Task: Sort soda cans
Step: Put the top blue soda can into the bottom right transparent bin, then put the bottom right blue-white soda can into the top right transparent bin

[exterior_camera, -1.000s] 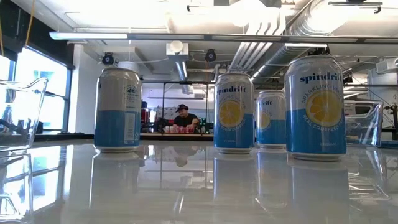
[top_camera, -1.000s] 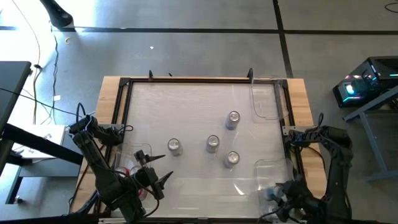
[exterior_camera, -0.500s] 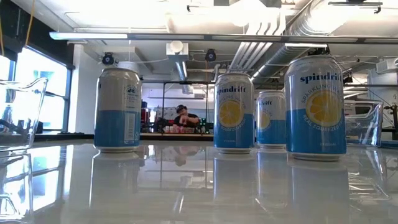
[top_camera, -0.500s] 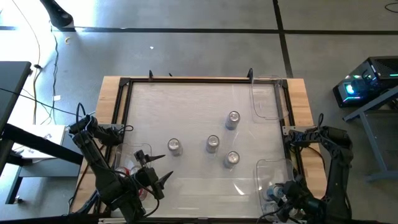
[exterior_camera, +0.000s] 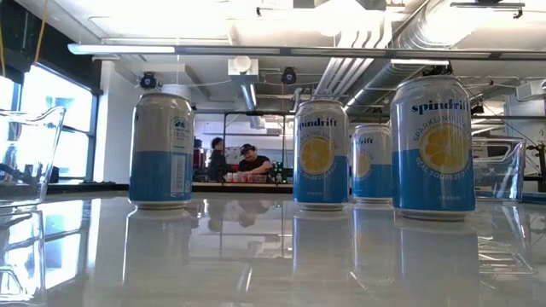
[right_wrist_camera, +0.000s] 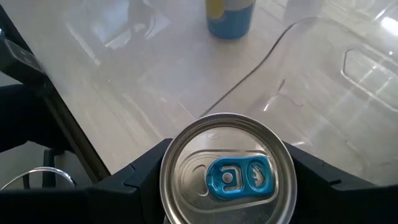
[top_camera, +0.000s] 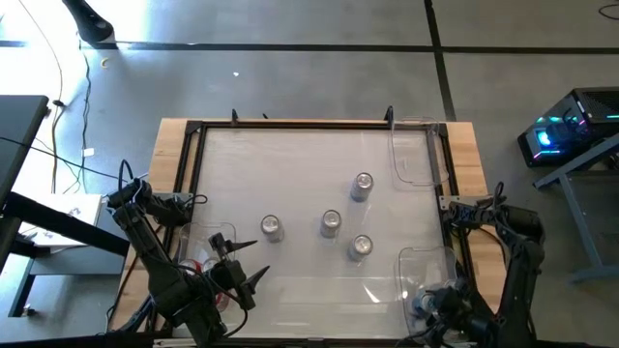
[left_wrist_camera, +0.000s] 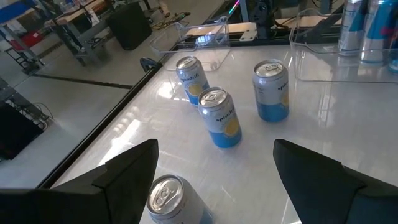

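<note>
1. The right gripper [right_wrist_camera: 227,186] is closed around a silver-topped can with a blue tab [right_wrist_camera: 227,171], gripped just under the rim from both sides, so that the can hangs upright and can be set down standing.
2. In the high view this right gripper [top_camera: 432,307] is found at about 5 o'clock on the table, over the clear bin at the near right corner [top_camera: 418,261]; the can is judged to be held there for placing in that bin, though it cannot be told whether it has touched the bin floor.
3. The left gripper [left_wrist_camera: 214,180] is spread wide, with nothing between its fingers. In the high view the left gripper [top_camera: 250,275] is seen at about 7 o'clock, aimed toward the middle of the table.
4. The nearest Spindrift can [left_wrist_camera: 169,200] stands directly ahead of the open fingers, so it is judged to be the next pick; the wide opening suits a grasp around its body.
5. Four blue-and-white Spindrift cans are left upright near the centre: one at 9 o'clock [top_camera: 272,227], one central [top_camera: 331,223], one at 5 o'clock [top_camera: 361,247] and one at 2 o'clock [top_camera: 363,185]. They stand apart from each other, leaving finger room.
6. A second clear bin at the far right corner [top_camera: 416,159] lies at 2 o'clock.
</note>
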`<state>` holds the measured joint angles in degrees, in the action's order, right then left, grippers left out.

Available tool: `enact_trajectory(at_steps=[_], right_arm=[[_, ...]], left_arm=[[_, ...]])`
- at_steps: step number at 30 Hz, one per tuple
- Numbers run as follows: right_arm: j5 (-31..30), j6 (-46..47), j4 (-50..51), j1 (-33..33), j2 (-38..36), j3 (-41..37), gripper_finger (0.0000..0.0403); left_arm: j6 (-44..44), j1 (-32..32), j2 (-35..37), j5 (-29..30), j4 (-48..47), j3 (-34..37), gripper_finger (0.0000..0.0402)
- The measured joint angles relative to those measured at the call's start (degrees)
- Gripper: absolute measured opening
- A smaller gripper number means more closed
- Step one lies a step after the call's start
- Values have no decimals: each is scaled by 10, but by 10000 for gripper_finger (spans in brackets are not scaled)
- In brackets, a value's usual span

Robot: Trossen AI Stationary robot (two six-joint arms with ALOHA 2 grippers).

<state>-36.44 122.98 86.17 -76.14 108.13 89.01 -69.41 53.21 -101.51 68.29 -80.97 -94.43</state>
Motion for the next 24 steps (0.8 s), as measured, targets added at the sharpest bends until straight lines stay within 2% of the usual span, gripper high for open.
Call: enact_trajectory(at_steps=[8, 14, 24], right_arm=[[15, 0, 0, 3, 3, 0, 221], [33, 0, 28, 13, 3, 1, 278], [31, 0, 37, 20, -3, 1, 289]], left_arm=[[0, 0, 0, 0, 2, 0, 314], [0, 0, 0, 0, 2, 0, 314], [0, 0, 0, -1, 3, 0, 314]])
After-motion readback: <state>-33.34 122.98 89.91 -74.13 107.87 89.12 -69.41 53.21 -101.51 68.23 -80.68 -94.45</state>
